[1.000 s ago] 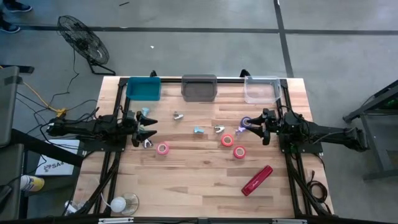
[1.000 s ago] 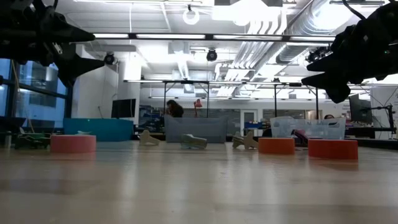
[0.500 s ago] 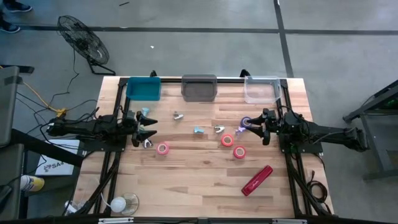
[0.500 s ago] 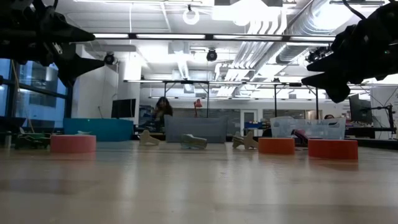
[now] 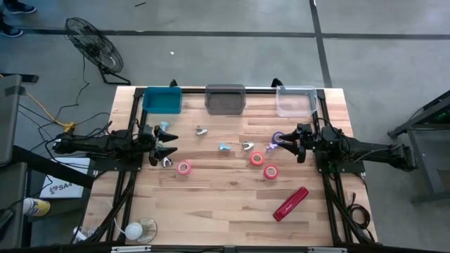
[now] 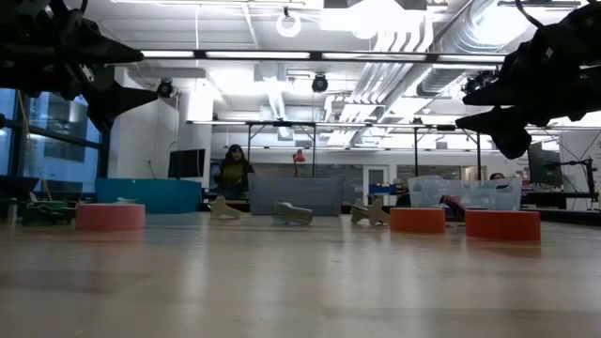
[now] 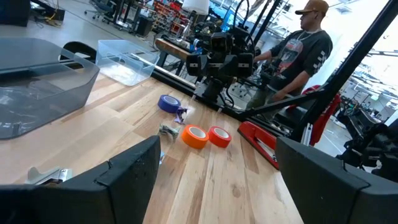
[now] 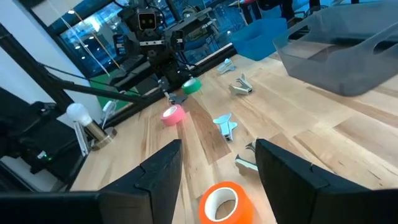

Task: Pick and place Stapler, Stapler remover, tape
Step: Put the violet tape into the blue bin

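Table [image 5: 225,211]: a pale wooden top, seen whole from above, with an arm reaching in from each side.
Left arm: lay along the left edge of the table; the left gripper [image 5: 166,143] hung above the wood with its fingers [image 7: 127,177] spread wide apart and nothing between them.
Right arm: lay along the right edge; the right gripper [image 5: 295,143] hung above the wood near the purple tape roll, its fingers [image 8: 158,174] apart with only bare air between them.
Bins: three stood in a row along the far edge, a teal bin [image 5: 162,99] on the left, a grey bin [image 5: 225,98] in the middle, a clear bin [image 5: 295,100] on the right.
Stapler [image 5: 290,204]: lay flat and slantwise on the near right part of the table, well apart from both grippers and from the bins.
Tape rolls: an orange roll [image 5: 256,158] and a red roll [image 5: 271,171] sat close together just left of the right gripper; a pink roll [image 5: 183,168] sat near the left gripper; a purple roll [image 5: 278,139] lay just beside the right gripper.
Staple removers: three small pieces lay mid-table between the arms, a silver one [image 5: 202,131], a pale blue one [image 5: 225,147] and another silver one [image 5: 247,146].
Room: a person [image 6: 231,169] stood far behind the table in the low view.
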Robot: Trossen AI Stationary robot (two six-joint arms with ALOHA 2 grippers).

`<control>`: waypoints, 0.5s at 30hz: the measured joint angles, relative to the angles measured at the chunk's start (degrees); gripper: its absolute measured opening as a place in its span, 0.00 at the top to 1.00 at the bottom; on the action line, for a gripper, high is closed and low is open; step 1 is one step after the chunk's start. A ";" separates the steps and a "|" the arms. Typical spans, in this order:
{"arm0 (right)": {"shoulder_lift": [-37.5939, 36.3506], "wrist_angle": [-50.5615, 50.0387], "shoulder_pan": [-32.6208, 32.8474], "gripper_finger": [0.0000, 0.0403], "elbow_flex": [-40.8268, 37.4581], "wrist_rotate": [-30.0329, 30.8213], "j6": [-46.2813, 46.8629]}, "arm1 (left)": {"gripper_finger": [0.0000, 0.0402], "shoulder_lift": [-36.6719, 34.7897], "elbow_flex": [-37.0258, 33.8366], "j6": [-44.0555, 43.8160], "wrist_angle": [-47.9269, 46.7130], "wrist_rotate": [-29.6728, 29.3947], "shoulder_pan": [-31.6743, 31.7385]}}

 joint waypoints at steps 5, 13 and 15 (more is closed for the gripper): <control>0.00 1.24 0.00 0.52 -0.02 -0.53 2.24 | 0.22 0.01 0.00 0.00 0.00 -0.01 0.00; 0.02 3.14 0.00 0.52 1.49 -6.49 -0.15 | 0.22 0.00 0.00 0.00 0.01 -0.01 0.00; 0.02 2.97 0.00 0.52 1.81 -5.86 0.31 | 0.22 0.01 0.00 0.00 0.00 -0.01 0.00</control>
